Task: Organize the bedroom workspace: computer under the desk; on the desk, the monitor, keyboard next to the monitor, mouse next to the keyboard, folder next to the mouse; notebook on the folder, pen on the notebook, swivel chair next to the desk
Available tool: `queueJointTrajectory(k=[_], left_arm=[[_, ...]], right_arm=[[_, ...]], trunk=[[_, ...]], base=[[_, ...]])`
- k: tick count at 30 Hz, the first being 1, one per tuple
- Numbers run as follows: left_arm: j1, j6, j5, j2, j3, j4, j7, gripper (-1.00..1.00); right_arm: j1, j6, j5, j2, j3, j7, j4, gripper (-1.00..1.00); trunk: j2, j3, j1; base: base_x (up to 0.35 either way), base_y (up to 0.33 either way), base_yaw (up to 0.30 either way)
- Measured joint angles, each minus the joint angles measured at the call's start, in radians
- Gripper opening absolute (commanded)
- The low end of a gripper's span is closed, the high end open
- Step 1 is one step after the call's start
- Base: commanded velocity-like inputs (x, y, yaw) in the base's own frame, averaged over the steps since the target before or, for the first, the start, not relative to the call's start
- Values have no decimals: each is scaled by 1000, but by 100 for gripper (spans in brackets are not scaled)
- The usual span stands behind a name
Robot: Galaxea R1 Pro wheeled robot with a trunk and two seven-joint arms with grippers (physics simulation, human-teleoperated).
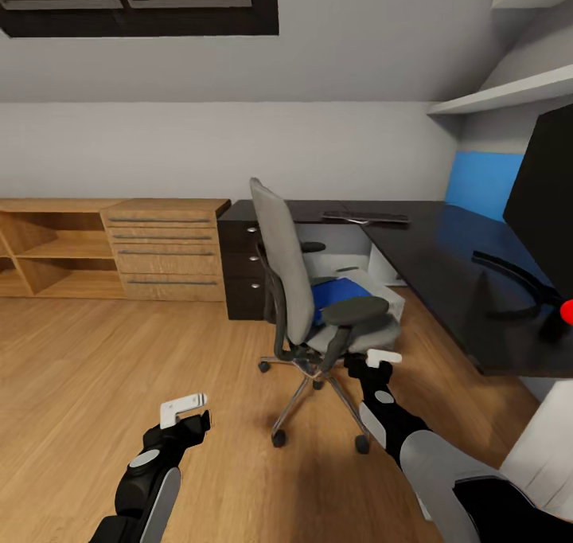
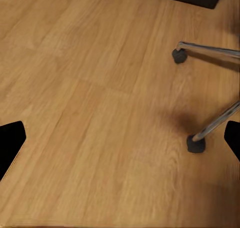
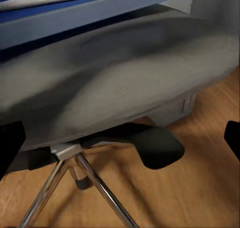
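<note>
— End effectors first: where do they sit?
— Left end effector [image 1: 191, 416] hangs low left over the wood floor [image 1: 103, 368], fingers spread wide, empty. Right end effector [image 1: 374, 365] is low centre, wide too, just beside the swivel chair [image 1: 290, 280].
— And farther back?
— Folder [image 1: 338, 292] lies on the chair seat; keyboard [image 1: 366, 216] rests on the tabletop [image 1: 446, 272], monitor [image 1: 541, 185] at right.

No words, labels, brand names, numbers or signs can be read in any of the views. The keyboard [image 1: 365, 216] on the desk [image 1: 446, 272] is too far off for its key legends to be made out, and the blue folder [image 1: 338, 292] on the chair seat carries no legible marking.
</note>
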Motion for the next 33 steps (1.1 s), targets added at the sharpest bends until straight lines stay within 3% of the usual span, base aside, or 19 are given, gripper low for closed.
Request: queueJointTrajectory(k=[33], left_arm=[[0, 0, 0, 0, 0, 1, 0, 100]], right_arm=[[0, 0, -1, 0, 0, 1, 0, 100]], trunk=[[0, 0, 0]], base=[[0, 0, 274]])
